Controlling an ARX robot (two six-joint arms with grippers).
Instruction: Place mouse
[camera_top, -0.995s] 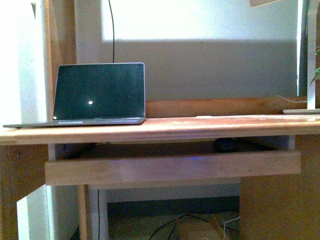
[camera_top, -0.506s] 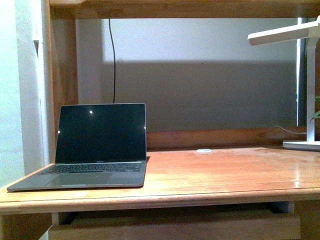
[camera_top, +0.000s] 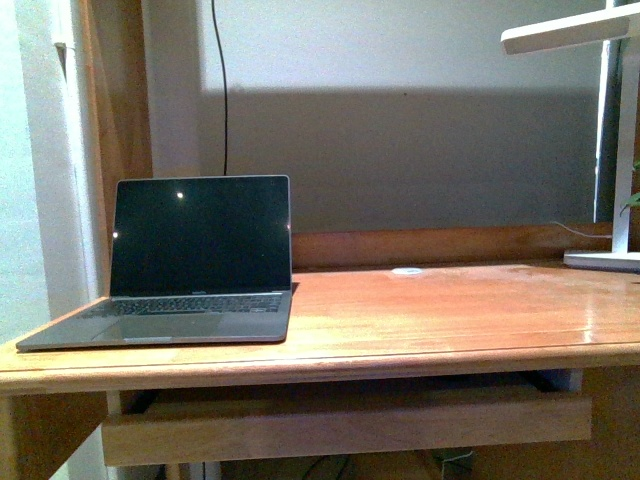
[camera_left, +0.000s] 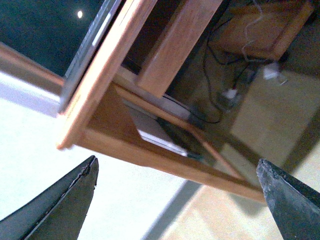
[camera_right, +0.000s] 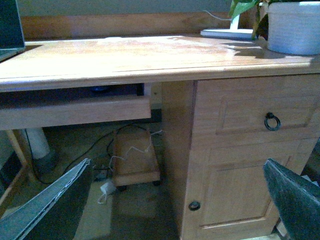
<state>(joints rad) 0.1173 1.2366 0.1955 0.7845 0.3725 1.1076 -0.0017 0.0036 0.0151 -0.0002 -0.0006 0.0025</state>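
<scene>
**Desk Seen from the Front, Both Grippers Spread**

A wooden desk (camera_top: 450, 310) is set against a grey wall, its top glossy and warm in tone. Under the top a pull-out tray (camera_top: 350, 425) is hung; in the right wrist view a drawer with a ring pull (camera_right: 272, 121) is seen to the right of the tray, above a cupboard door.

An open laptop (camera_top: 200, 240) with a dark screen is placed at the left end of the desktop, and a black cable (camera_top: 222, 90) is run down the wall behind it. A white lamp (camera_top: 570, 30) is stood at the right end, beside a white pot (camera_right: 292, 27). Loose cables lie on the floor around a small wooden stand (camera_right: 135, 160).

The mouse (camera_right: 100, 89) is made out only as a small dark shape on the tray, just under the desktop edge — in the front view it is hidden by that edge.

The left gripper (camera_left: 176, 162) is spread wide, with only desk frame and floor between its fingers. The right gripper (camera_right: 176, 164) is likewise held wide apart, low before the cupboard — nothing is touched by either.
</scene>
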